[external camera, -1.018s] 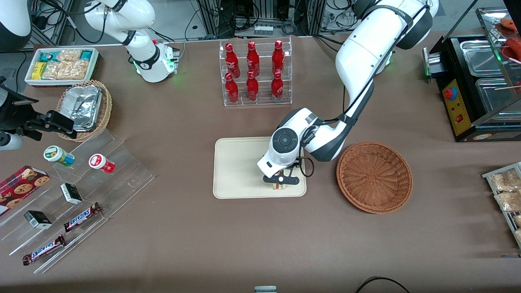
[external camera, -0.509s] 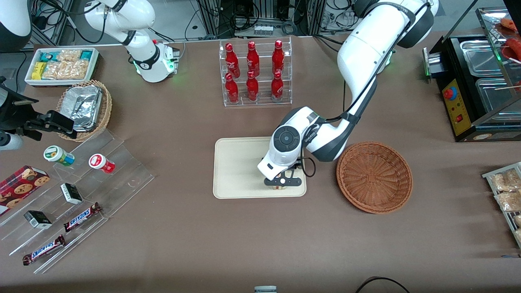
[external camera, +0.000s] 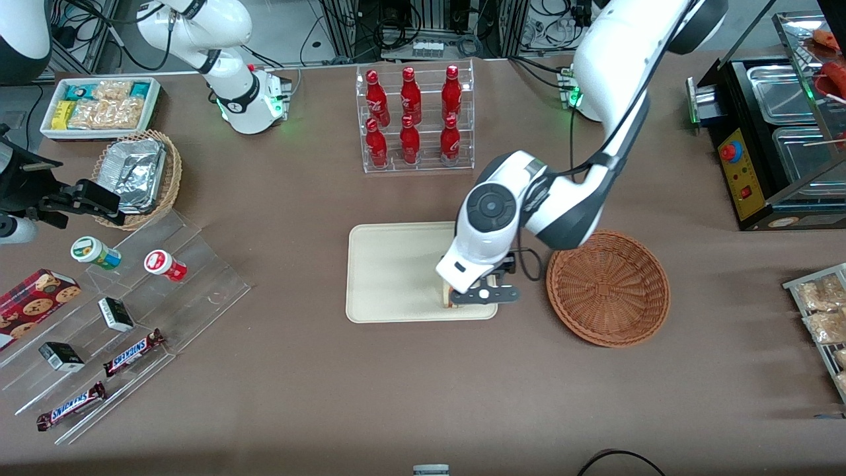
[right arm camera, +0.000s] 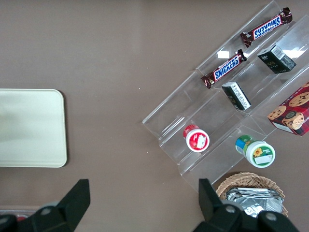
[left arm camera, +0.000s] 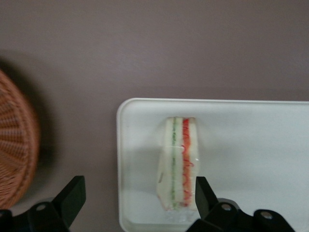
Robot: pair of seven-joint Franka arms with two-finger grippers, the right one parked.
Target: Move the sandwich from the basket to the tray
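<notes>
Since a second ago I've let go of the sandwich and lifted clear, drifting toward the basket; earlier my gripper was low on the tray, clamped on it. Jaws are now apart, one finger over the table between tray and basket, the other over the tray beside the sandwich, touching nothing. Sandwich stands on its edge on the tray, filling stripes up, close to the corner nearest the basket and the front camera. It landed there because that's the shortest carry from the basket. Basket looks empty in the front view. I judge the placement done; remaining move is just backing off without clipping the wedge, which looks tippy upright.
</notes>
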